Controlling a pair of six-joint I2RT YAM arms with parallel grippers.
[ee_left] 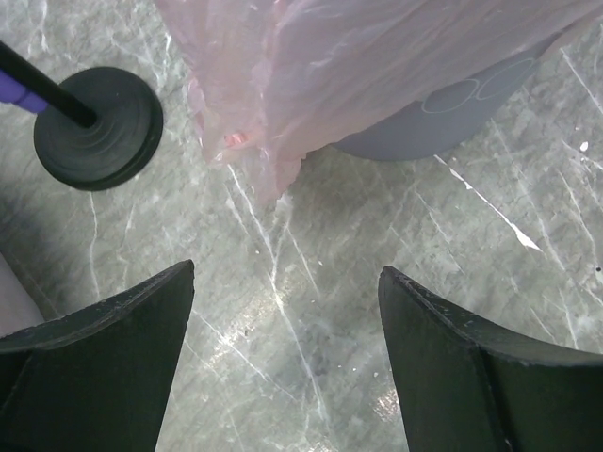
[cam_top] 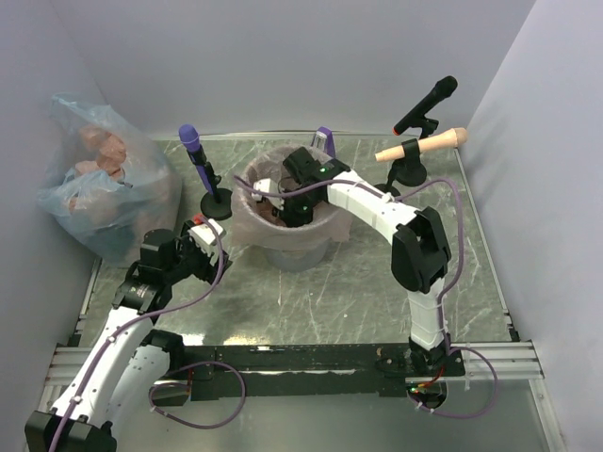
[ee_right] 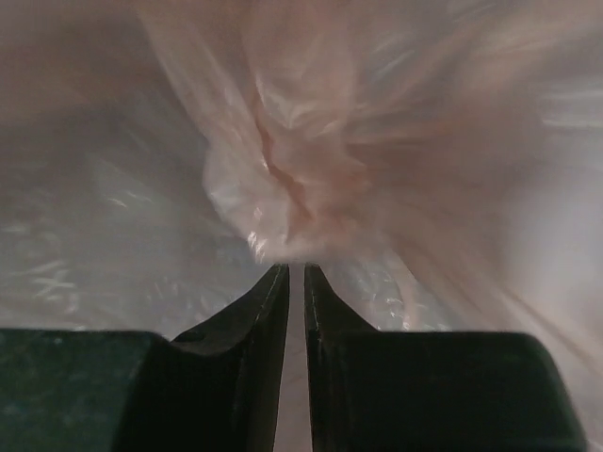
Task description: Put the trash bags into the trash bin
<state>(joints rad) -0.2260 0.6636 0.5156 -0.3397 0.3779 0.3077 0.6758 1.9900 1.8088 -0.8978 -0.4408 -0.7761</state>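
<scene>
We find the left hand (ee_left: pixel 287 273) released, its fingers spread wide well above the marbled surface (ee_left: pixel 283 377). Ahead of it stands the grey trash bin (ee_left: pixel 452 122), with the pink trash bag (ee_left: pixel 311 75) draped over the rim and hanging down the wall. A black round stand base (ee_left: pixel 99 127) lies ahead and to the left. The right hand (ee_right: pixel 296 268) reaches down inside the bin, its fingers almost together with a thin slit between them. Bunched bag film sits right at their tips, but we cannot tell whether they pinch it.
</scene>
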